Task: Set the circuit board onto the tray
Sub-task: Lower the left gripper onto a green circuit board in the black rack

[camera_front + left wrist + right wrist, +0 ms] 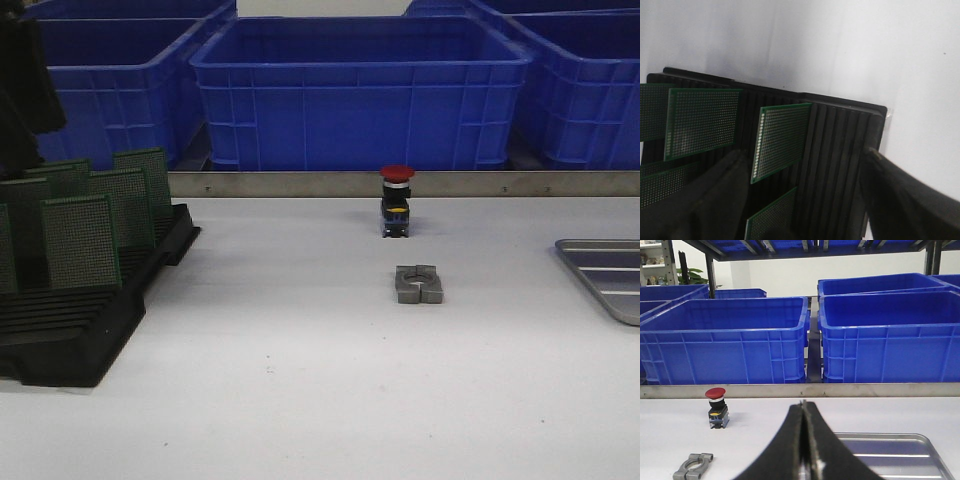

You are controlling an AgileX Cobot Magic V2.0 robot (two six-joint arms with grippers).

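Green perforated circuit board upright in black slotted rack, between wide-spread, empty left gripper fingers; right gripper pressed closed, empty, silver ribbed tray just beyond.

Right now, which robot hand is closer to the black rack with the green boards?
Left. The left gripper hangs open right over the black rack and its green boards. The right gripper is shut, far off by the tray.
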